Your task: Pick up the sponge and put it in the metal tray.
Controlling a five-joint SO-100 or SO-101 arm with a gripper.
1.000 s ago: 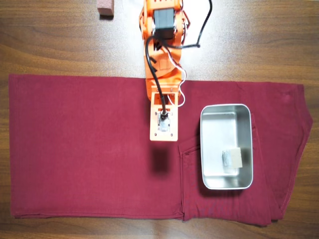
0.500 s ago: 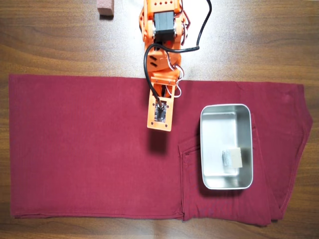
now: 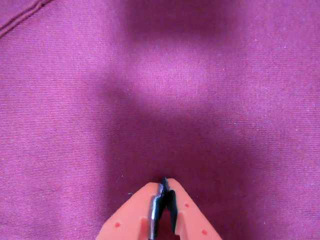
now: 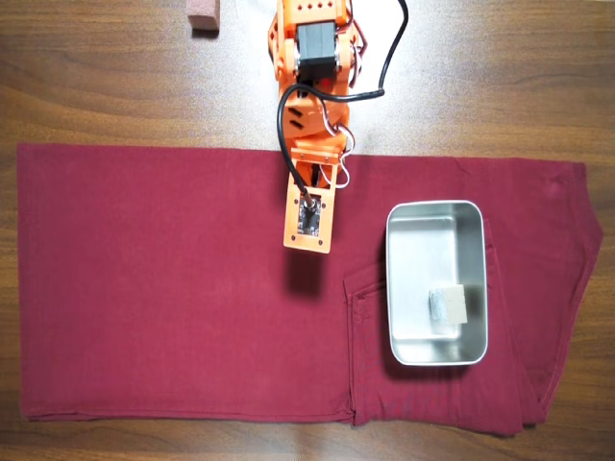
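Bench (image 4: 115,86): dark wood, bare along the top edge in the overhead view. Most of it lies under a maroon cloth (image 4: 163,288), which looks like a pair of trousers spread flat, with seams and a pocket line near the tray.

Arm (image 4: 312,58): orange, enters from 12 o'clock and reaches down over the cloth's upper middle.

Metal tray (image 4: 396,288): shiny, rounded corners, sits on the cloth at about 4 o'clock from the arm's tip, long axis running 12 to 6.

Reddish-brown block (image 4: 203,14): on bare wood at the top edge, about 10 o'clock from the arm. Not part of the job.

Sponge (image 4: 447,305): already inside the tray, in its lower right part close to the right wall, grey face and tan edge showing. It lies well apart from the pincer, at 4 o'clock.

Pincer (image 3: 163,186): wrist view shows both orange jaws pressed together, nothing between them, only cloth and the arm's shadow below.

Judgement: the placing looks done. The sponge rests in the tray and the pincer is empty, so no fresh grasp seems called for; what remains is likely a retreat toward 12 o'clock.
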